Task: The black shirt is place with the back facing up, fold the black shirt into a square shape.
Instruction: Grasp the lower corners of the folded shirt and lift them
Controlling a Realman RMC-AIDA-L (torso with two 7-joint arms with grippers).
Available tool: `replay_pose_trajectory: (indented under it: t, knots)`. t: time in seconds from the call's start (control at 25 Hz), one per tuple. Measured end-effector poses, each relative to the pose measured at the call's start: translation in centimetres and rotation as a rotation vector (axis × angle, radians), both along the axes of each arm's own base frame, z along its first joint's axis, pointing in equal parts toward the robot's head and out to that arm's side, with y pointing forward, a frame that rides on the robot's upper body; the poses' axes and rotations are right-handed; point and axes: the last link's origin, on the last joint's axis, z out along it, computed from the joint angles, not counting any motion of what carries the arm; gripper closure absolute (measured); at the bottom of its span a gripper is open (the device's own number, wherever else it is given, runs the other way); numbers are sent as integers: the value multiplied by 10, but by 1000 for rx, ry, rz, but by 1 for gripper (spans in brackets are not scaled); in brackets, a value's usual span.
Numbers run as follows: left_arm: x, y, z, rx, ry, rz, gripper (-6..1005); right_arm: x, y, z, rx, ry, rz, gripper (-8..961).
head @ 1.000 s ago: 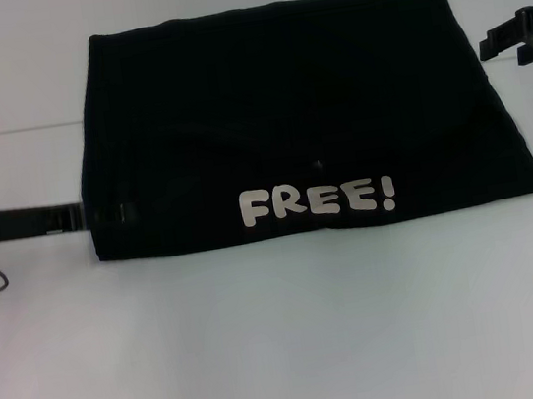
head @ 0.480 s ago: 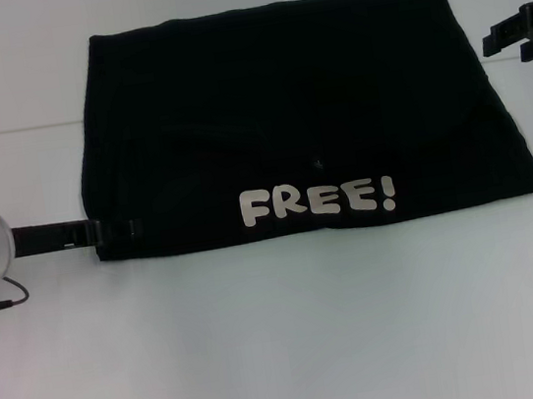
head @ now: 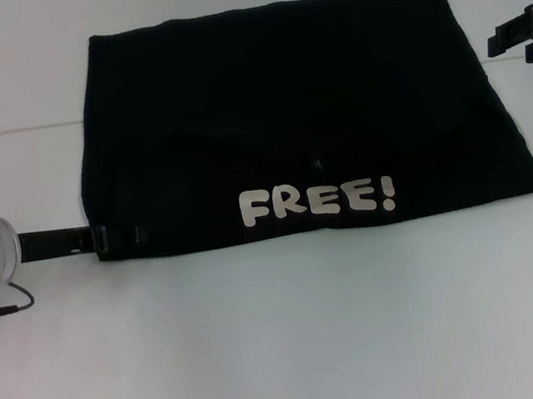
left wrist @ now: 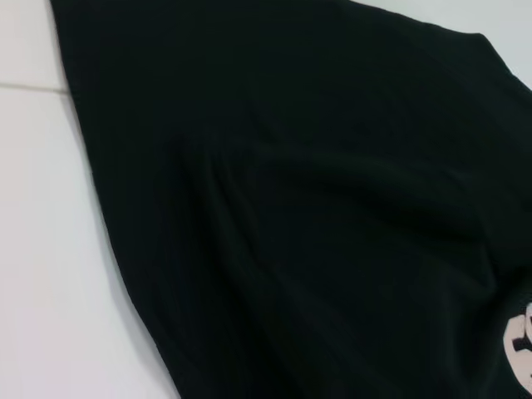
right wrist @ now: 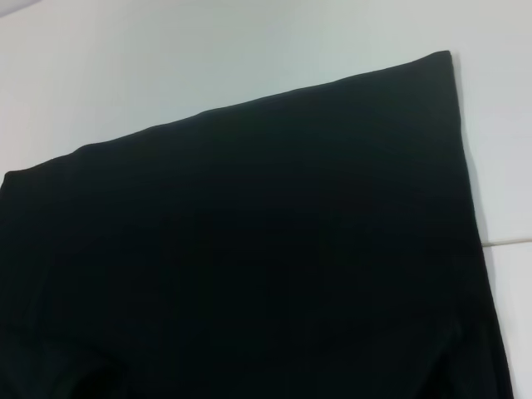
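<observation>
One white counter (head: 286, 336) carries everything, and most of its far half is covered by the black shirt (head: 293, 106), already folded into a broad, flat, roughly rectangular block with its near edge facing the robot. Soft and light, the cloth should sag and crease wherever it is lifted, so a corner or a folded edge looks like the best place to take hold, with the layers pinched together so that none slips loose. Shallow ridges show in the fabric in the left wrist view. The left gripper (head: 113, 237) reaches in low from the side and meets the near left corner of the shirt; its dark jaws merge with the cloth, but they are partly open. The right gripper (head: 511, 34) hangs beside the far right edge, apart from the fabric, and its jaws are partly open too. Pale block lettering (head: 317, 200) near the front edge reads "FREE!".
</observation>
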Motion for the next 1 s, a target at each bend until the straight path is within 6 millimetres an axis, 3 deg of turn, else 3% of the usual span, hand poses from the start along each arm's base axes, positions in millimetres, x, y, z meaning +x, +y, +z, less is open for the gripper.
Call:
replay_pose_trajectory:
  t: [0.24,0.48,0.68,0.92,1.0]
  knots:
    - [-1,0,0,4,-13,41,409,-1,0,0,0,-1,4,339]
    - [0,4,0,-3,-3,100,560,-3,0,0,-9,-5,12,339]
    - [1,4,0,-8,-11,110,790,0,-3,-1,-33,-12,14,338]
    - [5,4,0,-22,-32,104,950,8,-12,0,-80,-28,6,338]
    - [9,5,2,-24,-54,102,950,15,-20,1,-127,-59,0,338]
